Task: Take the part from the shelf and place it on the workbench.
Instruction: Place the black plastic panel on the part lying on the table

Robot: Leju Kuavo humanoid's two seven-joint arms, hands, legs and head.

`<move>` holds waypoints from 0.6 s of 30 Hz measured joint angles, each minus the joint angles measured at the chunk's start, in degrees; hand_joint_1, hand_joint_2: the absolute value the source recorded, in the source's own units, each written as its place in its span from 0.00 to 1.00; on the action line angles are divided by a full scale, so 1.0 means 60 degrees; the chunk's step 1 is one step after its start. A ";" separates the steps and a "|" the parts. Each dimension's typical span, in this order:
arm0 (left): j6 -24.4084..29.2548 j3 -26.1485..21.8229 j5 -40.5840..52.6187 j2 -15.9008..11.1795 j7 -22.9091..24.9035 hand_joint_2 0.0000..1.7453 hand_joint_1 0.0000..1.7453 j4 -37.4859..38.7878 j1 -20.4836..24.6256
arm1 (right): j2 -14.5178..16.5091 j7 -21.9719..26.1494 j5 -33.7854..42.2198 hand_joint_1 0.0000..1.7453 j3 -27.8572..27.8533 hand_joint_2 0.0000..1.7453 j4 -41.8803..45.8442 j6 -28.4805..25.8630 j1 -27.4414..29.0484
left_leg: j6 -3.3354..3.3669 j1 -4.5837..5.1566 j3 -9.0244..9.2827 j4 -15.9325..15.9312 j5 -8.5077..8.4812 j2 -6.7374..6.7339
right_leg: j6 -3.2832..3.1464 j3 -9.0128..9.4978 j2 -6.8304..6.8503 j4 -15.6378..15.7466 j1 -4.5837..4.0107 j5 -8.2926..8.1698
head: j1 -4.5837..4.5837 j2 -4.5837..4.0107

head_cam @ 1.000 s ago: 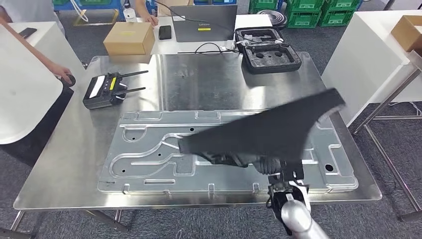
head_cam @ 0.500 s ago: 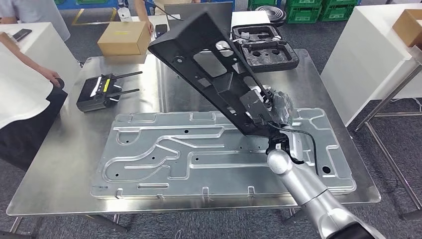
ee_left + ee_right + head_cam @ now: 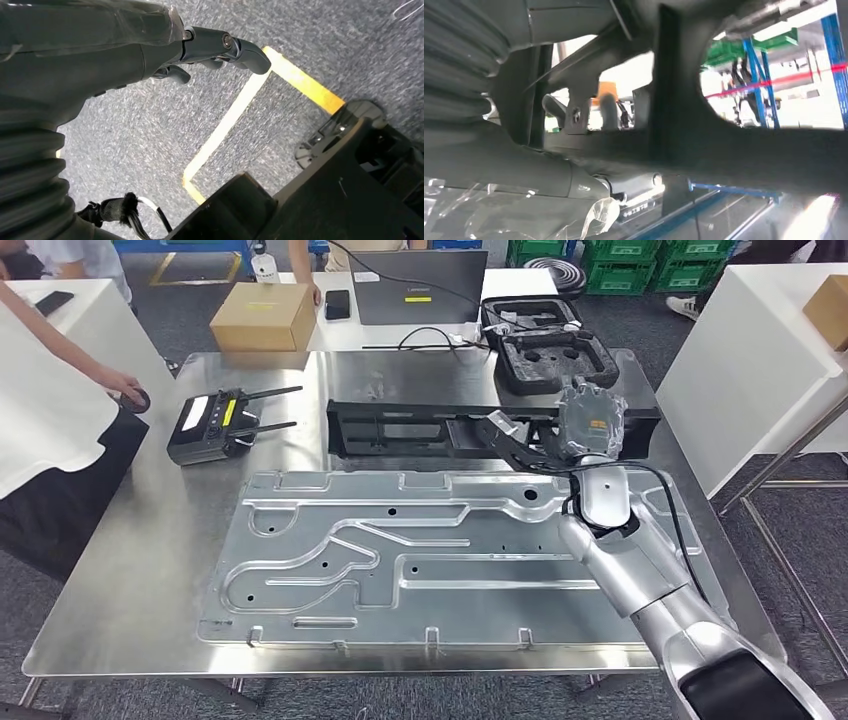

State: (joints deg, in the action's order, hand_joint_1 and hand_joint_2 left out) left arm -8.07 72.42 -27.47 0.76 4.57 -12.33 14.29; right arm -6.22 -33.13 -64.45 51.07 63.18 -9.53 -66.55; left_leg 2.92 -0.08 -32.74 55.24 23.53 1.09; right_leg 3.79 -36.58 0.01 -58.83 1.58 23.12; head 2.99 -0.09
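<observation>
Part: long black part (image 3: 420,430) is held on edge over far worktop (image 3: 140,570), beyond the metal plate (image 3: 440,550).
Right hand (image 3: 590,425): grips its right end, likely steadying it.
Left hand (image 3: 220,47): holds nothing, hanging over the floor.

my workbench (image 3: 150,570) is shiny brushed metal, stamped metal panel (image 3: 330,560) on it, matt black plastic part (image 3: 400,428), cardboard box (image 3: 262,317) behind
</observation>
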 joint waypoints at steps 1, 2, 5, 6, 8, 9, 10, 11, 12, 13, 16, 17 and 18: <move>0.0000 0.0004 -0.0014 0.0003 -0.0016 0.50 0.00 0.0000 0.0015 | 0.0026 0.0020 -0.0021 0.00 0.0007 0.00 0.0014 -0.0028 -0.0070 | -0.0047 0.0029 0.0000 0.0011 0.0031 0.0009 | -0.0023 0.0134 -0.0010 0.0324 0.0003 -0.0087 | 0.0001 0.0000; 0.0000 0.0005 -0.0030 0.0004 -0.0042 0.25 0.00 0.0000 0.0029 | 0.0057 0.0044 -0.0042 0.00 0.0015 0.00 0.0025 -0.0049 -0.0126 | -0.0082 0.0052 -0.0006 0.0009 0.0047 0.0012 | -0.0065 0.0174 -0.0025 0.0432 -0.0012 -0.0064 | 0.0002 0.0000; -0.0009 0.0006 -0.0046 0.0014 -0.0122 0.00 0.00 0.0000 0.0058 | 0.0174 0.0154 -0.0112 0.00 0.0036 0.00 0.0050 -0.0051 -0.0247 | -0.0169 0.0015 -0.0060 0.0126 0.0172 -0.0005 | -0.0246 0.0179 -0.0035 0.0462 -0.0007 -0.0058 | 0.0002 0.0000; -0.0016 0.0006 -0.0040 0.0024 -0.0131 0.00 0.00 0.0000 0.0069 | 0.0227 0.0200 -0.0127 0.00 0.0042 0.00 0.0059 -0.0046 -0.0293 | -0.0214 -0.0001 -0.0199 0.0435 0.0355 -0.0017 | -0.0304 0.0187 -0.0034 0.0469 0.0008 -0.0062 | 0.0003 0.0000; -0.0026 0.0006 -0.0035 0.0047 -0.0105 0.00 0.00 0.0000 0.0088 | 0.0338 0.0323 -0.0103 0.00 0.0054 0.00 0.0071 0.0021 -0.0354 | -0.0302 -0.0026 -0.0777 0.1665 0.0934 -0.0045 | -0.0382 0.0197 -0.0045 0.0472 0.0013 -0.0051 | 0.0004 0.0000; -0.0026 0.0006 -0.0035 0.0061 -0.0047 0.00 0.00 0.0000 0.0094 | 0.0387 0.0436 0.0002 0.00 0.0063 0.00 0.0071 0.0150 -0.0366 | -0.0326 -0.0036 -0.1139 0.2373 0.1184 -0.0051 | -0.0401 0.0202 -0.0051 0.0472 0.0004 -0.0042 | 0.0004 0.0000; -0.0026 0.0006 -0.0036 0.0076 0.0038 0.00 0.00 0.0000 0.0094 | 0.0434 0.0615 0.0187 0.00 0.0076 0.00 0.0069 0.0399 -0.0370 | -0.0333 -0.0041 -0.1419 0.2870 0.1303 -0.0058 | -0.0413 0.0213 -0.0058 0.0472 -0.0009 -0.0030 | 0.0004 0.0000; -0.0026 0.0006 -0.0040 0.0089 0.0139 0.00 0.00 0.0000 0.0089 | 0.0488 0.0880 0.0473 0.00 0.0097 0.00 0.0066 0.0805 -0.0385 | -0.0321 -0.0042 -0.1541 0.3001 0.1239 -0.0063 | -0.0423 0.0228 -0.0063 0.0471 -0.0021 -0.0017 | 0.0005 0.0000; -0.0026 0.0006 -0.0046 0.0100 0.0222 0.00 0.00 0.0000 0.0084 | 0.0543 0.1219 0.0822 0.00 0.0135 0.00 0.0060 0.1369 -0.0428 | -0.0291 -0.0038 -0.1468 0.2718 0.0995 -0.0066 | -0.0425 0.0245 -0.0074 0.0471 -0.0035 -0.0006 | 0.0005 0.0000; -0.0026 0.0006 -0.0058 0.0105 0.0278 0.00 0.00 0.0000 0.0082 | 0.0609 0.1595 0.1186 0.00 0.0196 0.00 0.0054 0.2055 -0.0501 | -0.0242 -0.0031 -0.1228 0.2095 0.0638 -0.0069 | -0.0423 0.0262 -0.0087 0.0471 -0.0047 0.0004 | 0.0005 0.0000; -0.0023 0.0005 -0.0143 0.0098 0.0321 0.00 0.00 0.0000 0.0082 | 0.0796 0.2643 0.2442 0.00 0.0551 0.00 0.0014 0.4440 -0.0907 | -0.0093 0.0048 -0.0435 0.0221 -0.0164 -0.0109 | -0.0388 0.0248 -0.0147 0.0458 -0.0096 0.0033 | -0.0002 0.0000; -0.0022 0.0005 -0.0180 0.0098 0.0325 0.00 0.00 0.0000 0.0072 | 0.0852 0.2880 0.2869 0.00 0.0721 0.00 -0.0007 0.5109 -0.1062 | -0.0085 0.0081 -0.0346 0.0017 -0.0216 -0.0122 | -0.0374 0.0234 -0.0160 0.0452 -0.0103 0.0041 | -0.0006 0.0000; -0.0022 0.0003 -0.0212 0.0102 0.0330 0.00 0.00 0.0000 0.0048 | 0.0914 0.3033 0.3267 0.00 0.0908 0.00 -0.0025 0.5586 -0.1212 | -0.0101 0.0105 -0.0318 -0.0009 -0.0224 -0.0131 | -0.0351 0.0228 -0.0176 0.0451 -0.0110 0.0043 | -0.0011 0.0000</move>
State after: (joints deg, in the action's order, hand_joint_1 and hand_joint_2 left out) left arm -8.20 72.43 -28.74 1.37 6.55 -12.33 14.57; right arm -0.74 -14.93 -44.85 56.52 63.02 23.98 -73.83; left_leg 2.31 0.55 -34.65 55.19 22.18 0.30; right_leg 1.68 -35.21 -1.05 -56.13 0.92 23.38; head 2.92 -0.09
